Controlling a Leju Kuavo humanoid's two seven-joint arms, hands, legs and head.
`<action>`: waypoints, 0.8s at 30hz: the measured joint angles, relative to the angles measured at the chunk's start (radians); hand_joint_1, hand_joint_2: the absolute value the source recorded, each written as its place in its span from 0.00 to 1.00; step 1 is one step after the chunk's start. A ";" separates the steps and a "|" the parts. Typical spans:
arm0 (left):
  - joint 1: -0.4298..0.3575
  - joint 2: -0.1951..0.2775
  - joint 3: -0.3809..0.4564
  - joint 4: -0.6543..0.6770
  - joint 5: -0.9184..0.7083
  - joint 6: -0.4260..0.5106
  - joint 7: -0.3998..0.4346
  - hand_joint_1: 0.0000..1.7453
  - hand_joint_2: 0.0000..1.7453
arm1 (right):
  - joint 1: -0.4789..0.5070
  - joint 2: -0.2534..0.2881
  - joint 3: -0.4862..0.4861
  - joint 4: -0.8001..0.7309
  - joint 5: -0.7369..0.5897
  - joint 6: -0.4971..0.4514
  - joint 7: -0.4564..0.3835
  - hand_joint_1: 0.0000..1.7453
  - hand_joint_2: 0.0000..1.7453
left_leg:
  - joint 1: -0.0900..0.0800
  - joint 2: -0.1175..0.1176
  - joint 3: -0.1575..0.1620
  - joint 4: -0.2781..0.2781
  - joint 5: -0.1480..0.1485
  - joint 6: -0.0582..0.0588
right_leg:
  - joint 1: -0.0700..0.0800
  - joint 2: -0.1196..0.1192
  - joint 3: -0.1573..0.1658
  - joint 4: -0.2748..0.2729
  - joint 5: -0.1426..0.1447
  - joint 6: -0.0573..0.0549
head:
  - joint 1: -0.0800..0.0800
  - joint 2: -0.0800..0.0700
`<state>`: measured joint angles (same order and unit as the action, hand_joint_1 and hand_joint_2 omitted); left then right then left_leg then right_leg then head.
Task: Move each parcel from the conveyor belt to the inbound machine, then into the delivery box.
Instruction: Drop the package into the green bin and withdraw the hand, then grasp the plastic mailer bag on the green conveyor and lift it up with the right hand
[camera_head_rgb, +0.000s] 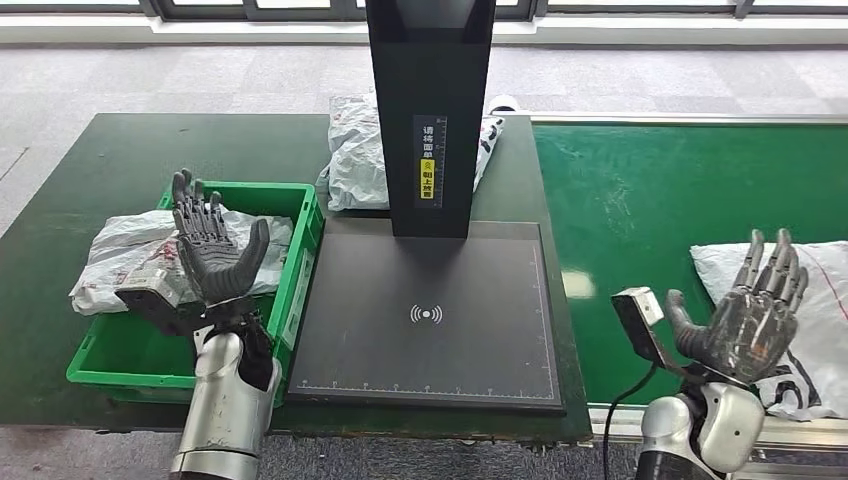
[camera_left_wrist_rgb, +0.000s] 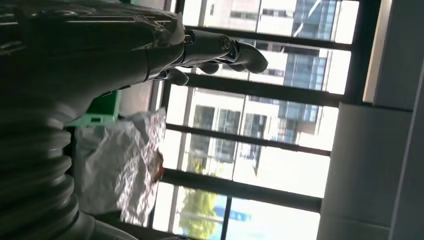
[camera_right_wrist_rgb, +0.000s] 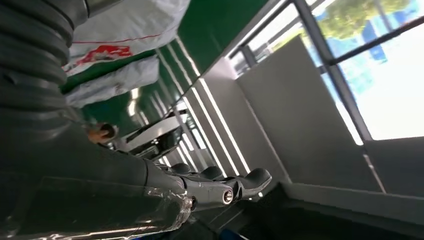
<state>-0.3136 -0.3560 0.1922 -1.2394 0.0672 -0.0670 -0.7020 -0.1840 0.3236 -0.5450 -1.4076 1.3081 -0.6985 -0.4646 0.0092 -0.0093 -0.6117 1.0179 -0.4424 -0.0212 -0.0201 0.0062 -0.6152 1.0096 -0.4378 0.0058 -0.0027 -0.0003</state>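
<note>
A white parcel (camera_head_rgb: 815, 310) with red lines lies on the green conveyor belt (camera_head_rgb: 660, 200) at the right; the right wrist view shows that parcel (camera_right_wrist_rgb: 125, 30) close up. My right hand (camera_head_rgb: 745, 315) is raised in front of it, fingers spread, holding nothing. Another grey-white parcel (camera_head_rgb: 130, 255) lies in the green delivery box (camera_head_rgb: 290, 290), draped over its left rim. My left hand (camera_head_rgb: 215, 250) is upright above that box, fingers apart and empty. A third parcel (camera_head_rgb: 355, 150) rests behind the black post (camera_head_rgb: 430, 110) of the inbound machine, whose flat black plate (camera_head_rgb: 430, 315) is bare.
The dark green table (camera_head_rgb: 110, 160) carries the box and the machine. The machine's tall post stands between the two arms at the back. A metal rail (camera_head_rgb: 700, 120) borders the belt's far side. Grey floor and windows lie beyond.
</note>
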 joint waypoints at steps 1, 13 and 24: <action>0.009 0.002 -0.013 -0.002 0.018 -0.031 0.000 0.00 1.00 | -0.013 -0.002 -0.052 0.024 0.019 0.000 0.008 0.00 1.00 | 0.000 0.000 0.000 0.000 0.000 0.000 | 0.000 0.000 0.000 0.000 0.000 0.000 | 0.000 0.000; 0.032 0.010 -0.066 -0.008 0.050 -0.075 0.002 0.00 1.00 | -0.073 -0.020 -0.260 0.146 0.080 0.000 0.057 0.00 1.00 | 0.001 0.000 0.000 0.000 0.000 0.000 | 0.001 0.000 0.000 0.000 0.000 0.000 | 0.000 0.000; 0.106 0.029 -0.108 -0.075 0.064 -0.066 0.002 0.00 1.00 | -0.258 -0.245 -0.351 0.457 0.190 0.000 0.253 0.00 1.00 | -0.001 0.001 -0.001 0.000 0.001 0.004 | -0.003 0.000 0.000 0.000 0.002 0.003 | 0.000 0.000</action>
<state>-0.2078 -0.3270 0.0847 -1.3146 0.1307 -0.1330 -0.7001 -0.4424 0.0789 -0.8958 -0.9502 1.4980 -0.6985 -0.2112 0.0081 -0.0087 -0.6127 1.0182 -0.4413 -0.0175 -0.0234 0.0065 -0.6155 1.0096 -0.4362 0.0086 -0.0027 -0.0001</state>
